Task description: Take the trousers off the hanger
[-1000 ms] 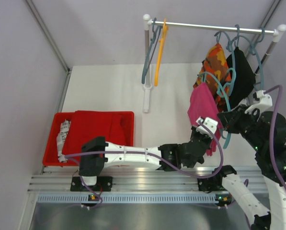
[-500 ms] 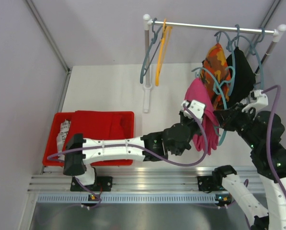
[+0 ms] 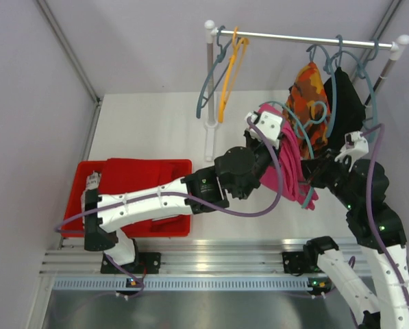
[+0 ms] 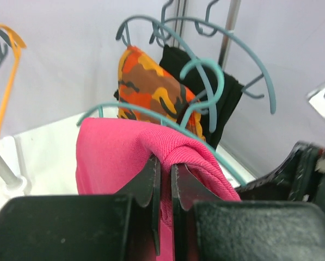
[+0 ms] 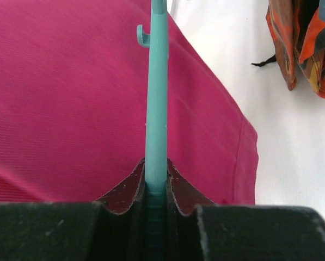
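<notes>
Trousers (image 3: 291,168), pink: draped over teal hanger (image 5: 157,81), off the rail, between both arms. Left claw (image 4: 163,163) clamped on the top fold; right claw (image 5: 155,168) clamped on the hanger. Risk: cloth snags the hanger's small hook, or the thin pinch slips.

The left arm (image 3: 156,199) reaches low from its base across to the right, with the elbow near the middle and the wrist raised. The left gripper (image 4: 163,163) pinches a fold of the pink trousers (image 4: 113,152), jaws almost meeting. The right arm (image 3: 368,219) rises on the right, its forearm bent in leftward. The right gripper (image 5: 155,171) clamps the hanger (image 5: 157,98) between its jaws. From above its fingertips show at the cloth's edge.
</notes>
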Controlling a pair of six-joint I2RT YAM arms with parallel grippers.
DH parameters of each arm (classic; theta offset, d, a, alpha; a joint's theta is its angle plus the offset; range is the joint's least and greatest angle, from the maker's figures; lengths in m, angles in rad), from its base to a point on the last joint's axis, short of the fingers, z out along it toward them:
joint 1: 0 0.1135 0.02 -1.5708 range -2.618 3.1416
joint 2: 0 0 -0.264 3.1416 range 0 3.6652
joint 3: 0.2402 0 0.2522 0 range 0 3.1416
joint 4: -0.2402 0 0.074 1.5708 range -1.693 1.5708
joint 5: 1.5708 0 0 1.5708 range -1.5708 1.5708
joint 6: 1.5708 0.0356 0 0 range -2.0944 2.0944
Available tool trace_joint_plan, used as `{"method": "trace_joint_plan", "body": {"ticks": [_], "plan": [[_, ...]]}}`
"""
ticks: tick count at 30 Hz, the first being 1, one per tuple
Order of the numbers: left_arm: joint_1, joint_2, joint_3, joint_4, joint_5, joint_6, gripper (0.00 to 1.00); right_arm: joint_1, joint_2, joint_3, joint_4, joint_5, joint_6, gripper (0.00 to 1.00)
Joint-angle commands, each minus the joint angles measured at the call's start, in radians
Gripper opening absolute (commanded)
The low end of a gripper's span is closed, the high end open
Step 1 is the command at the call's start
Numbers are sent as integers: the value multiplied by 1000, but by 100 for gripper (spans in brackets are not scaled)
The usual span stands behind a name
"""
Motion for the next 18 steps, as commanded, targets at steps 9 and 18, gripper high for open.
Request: {"method": "trace_joint_plan", "body": {"ticks": [9, 18], "plan": [[55, -18, 288, 94, 83, 98, 0, -14, 10, -78, 57, 29, -7, 0], [63, -61, 365, 77, 90, 174, 0, -14, 30, -136, 71, 17, -10, 0]]}}
